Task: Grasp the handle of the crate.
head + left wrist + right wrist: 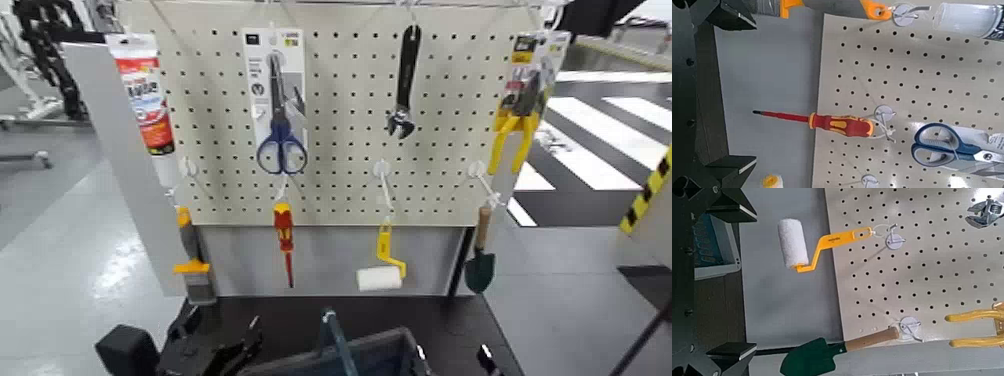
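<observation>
Left pincer (215, 352) sits left of handle (335, 340)

Black left gripper (215, 350) sits low at the bottom edge of the head view, on the robot's left, its dark angular body only partly showing; in the left wrist view its two black fingers (727, 16) stand spread wide, nothing between them; black right gripper (487, 361) barely peeks in at the bottom right of the head view; the right wrist view shows its two black fingers (728, 205) spread wide too, gap bare; both wrists face forward.
</observation>
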